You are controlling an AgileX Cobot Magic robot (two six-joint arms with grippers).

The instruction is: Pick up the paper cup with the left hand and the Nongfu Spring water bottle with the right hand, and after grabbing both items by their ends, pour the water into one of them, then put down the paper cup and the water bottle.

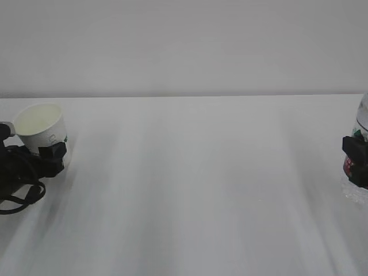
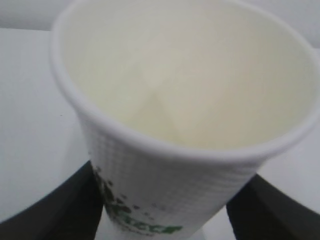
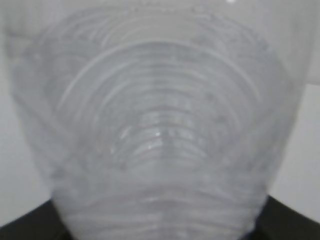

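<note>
Markings first: the paper cup (image 1: 41, 127) carries a dark green logo low on its embossed white wall, seen in the left wrist view (image 2: 150, 200) as blotchy green shapes above a green band — too blurred to read any word. The Nongfu Spring water bottle (image 1: 359, 152) shows only a sliver of red label at the right edge of the exterior view, half hidden by the gripper; no characters legible. In the right wrist view the bottle (image 3: 155, 130) fills the picture as clear ribbed plastic, concentric rings, no print visible from this angle. Cup location: far left of the white table (image 1: 195, 184), tilted, mouth facing up and toward the camera, cream interior exposed; whether there is liquid inside I cannot tell. Left hand (image 1: 34, 161) comes in low from the left edge with looped cables below it, its black fingers (image 2: 65, 210) flanking the cup's lower wall on both sides, apparently against it, so the cup sits gripped near its base, though the contact itself is at the picture's edge. Bottle location: far right edge of the table, mostly cut off by the picture. Right hand (image 1: 357, 161) appears as a black block across the bottle's middle; dark fingers (image 3: 30, 225) show at both lower corners of the wrist view, bracketing the bottle's body — clamped on the bottle.
</note>
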